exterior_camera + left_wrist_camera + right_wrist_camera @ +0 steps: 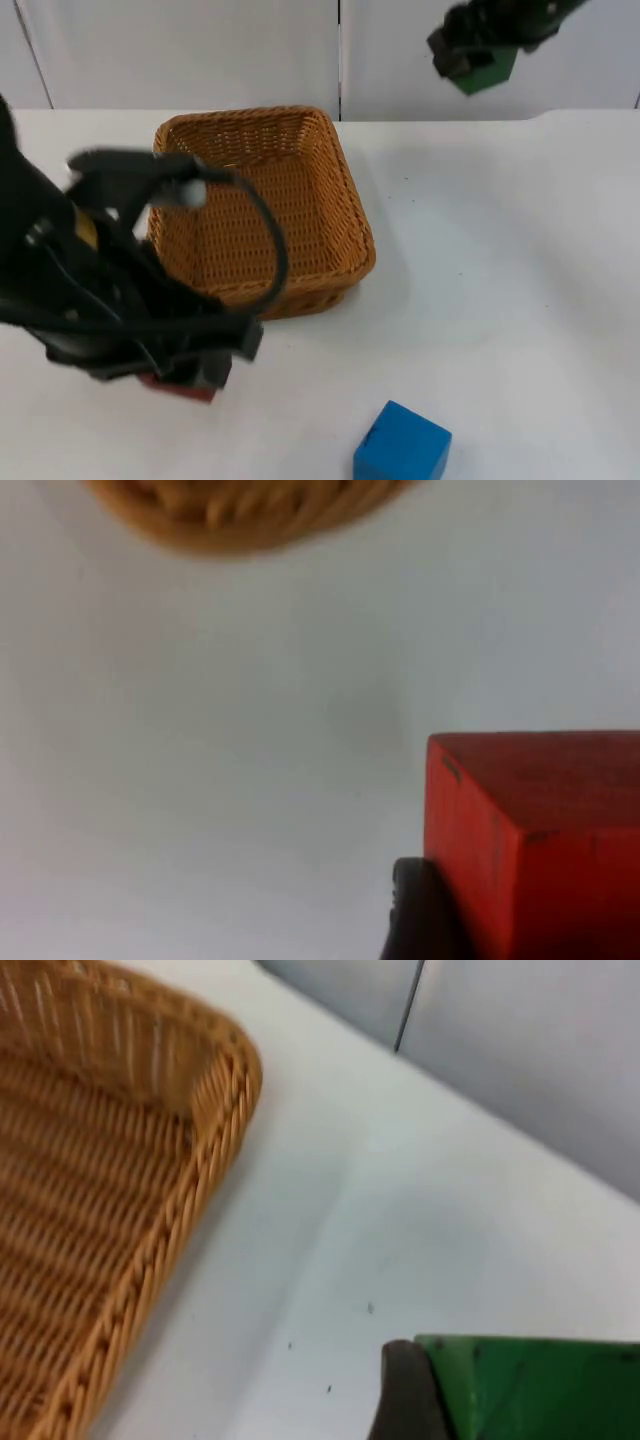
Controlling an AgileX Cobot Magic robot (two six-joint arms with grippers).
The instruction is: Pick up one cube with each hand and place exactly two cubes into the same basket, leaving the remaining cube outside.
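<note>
I have both arms in the pick-and-carry step. My right pincer (478, 62) is up in the air by the far wall, off to the right of the basket (352, 205), and it is clamped on the green cube (484, 76); the right wrist view shows a fingertip pressed against that cube's side, with the basket's rim (215, 1140) below and to one side.

My left pincer (185, 372) is low at the near side of the counter (500, 250), just in front of the basket's near wall. A red cube (180, 388) peeks out from under it in the top view, and in the left wrist view the red cube (540, 830) sits right against one fingertip (420, 910). That pincer has closed on it, and the cube is off the counter.

The blue cube (402, 446) rests alone on the counter near the front edge, well apart from the basket, so I judge it to be the one left outside.

The basket holds nothing yet. Next, I would keep the left grip on red, lift it clear of the basket wall, and bring both arms over the basket's opening, keeping them from crowding each other before releasing.
</note>
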